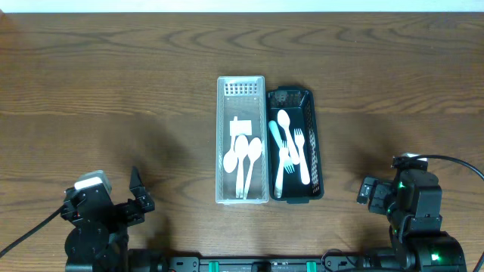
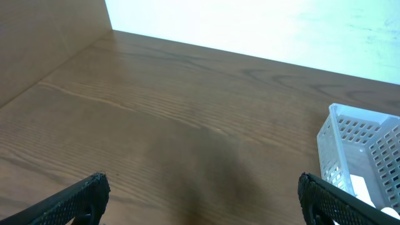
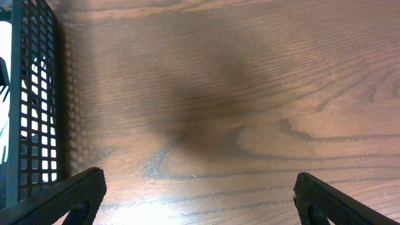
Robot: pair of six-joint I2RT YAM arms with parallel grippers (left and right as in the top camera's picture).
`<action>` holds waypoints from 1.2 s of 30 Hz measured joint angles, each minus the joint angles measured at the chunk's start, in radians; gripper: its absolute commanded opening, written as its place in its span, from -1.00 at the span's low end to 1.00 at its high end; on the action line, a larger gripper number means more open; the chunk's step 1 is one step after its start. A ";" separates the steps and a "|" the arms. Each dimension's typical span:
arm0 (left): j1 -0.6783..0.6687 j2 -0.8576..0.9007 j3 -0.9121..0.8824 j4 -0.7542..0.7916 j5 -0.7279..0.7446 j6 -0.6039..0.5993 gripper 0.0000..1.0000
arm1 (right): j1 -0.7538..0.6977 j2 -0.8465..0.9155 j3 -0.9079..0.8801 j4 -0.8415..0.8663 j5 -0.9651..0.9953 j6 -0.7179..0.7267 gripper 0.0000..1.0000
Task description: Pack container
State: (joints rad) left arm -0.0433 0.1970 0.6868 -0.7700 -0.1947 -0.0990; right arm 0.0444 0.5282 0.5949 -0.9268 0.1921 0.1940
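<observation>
I count, at table (image 1: 113, 91) centre: white slotted basket (image 1: 221, 143) of plastic spoons (image 1: 243, 147), touching dark basket (image 1: 318, 151) of white cutlery (image 1: 284, 121). Left gripper (image 1: 140, 193) and right gripper (image 1: 367, 190): jaws apart, well away from both. Wrist views crop each basket.

Wooden table (image 1: 113, 91), white slotted bin (image 1: 241, 88) and dark slotted bin (image 1: 291, 97) side by side at centre

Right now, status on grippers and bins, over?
Left gripper open, empty. Right gripper open, empty. Spoons in white bin, forks in black bin. Nothing blocking.
</observation>
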 measured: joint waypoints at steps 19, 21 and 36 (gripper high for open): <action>0.000 0.000 0.000 -0.001 0.000 0.000 0.96 | 0.000 -0.024 -0.002 0.288 -0.042 -0.044 0.99; 0.000 0.000 0.000 -0.001 0.000 0.000 0.96 | 0.000 -0.065 -0.002 0.311 -0.050 -0.077 0.99; 0.000 0.000 -0.002 -0.002 0.000 0.000 0.96 | 0.006 -0.503 -0.210 0.638 -0.068 -0.232 0.98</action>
State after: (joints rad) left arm -0.0433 0.1970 0.6853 -0.7715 -0.1951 -0.0990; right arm 0.0502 0.0254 0.3847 -0.2886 0.1238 -0.0376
